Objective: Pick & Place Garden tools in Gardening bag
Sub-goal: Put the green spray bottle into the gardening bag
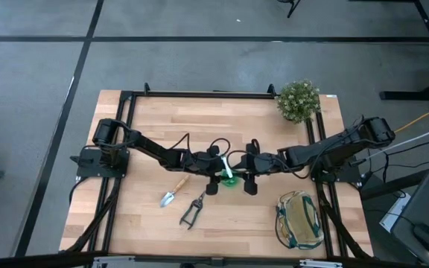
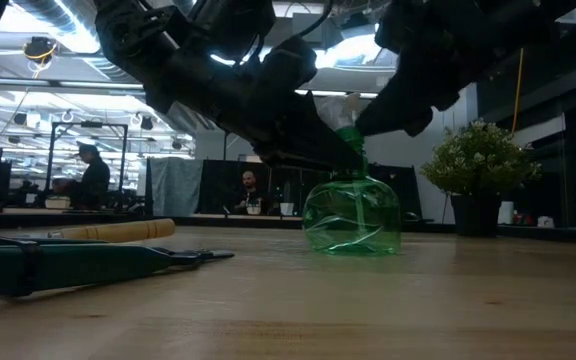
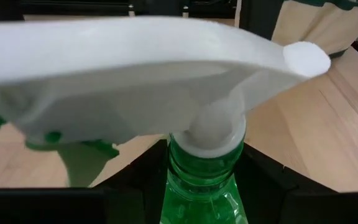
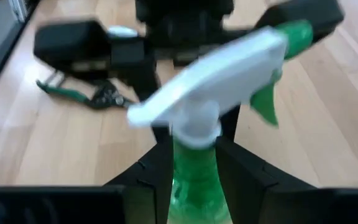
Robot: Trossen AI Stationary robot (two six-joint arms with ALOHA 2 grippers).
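At mid-worktop the spray bottle (image 1: 229,177) stands upright, its neck between the fingers of both the left tool (image 1: 213,176) and right tool (image 1: 249,177); whether either grips it, I cannot tell. Best one tool alone lifts it straight, then carries it to the gardening bag (image 1: 299,219) at the near right corner.

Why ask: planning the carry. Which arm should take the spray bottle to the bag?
Likely right: left gripper and right gripper both meet the spray bottle, but the gardening bag lies on the right arm's side.
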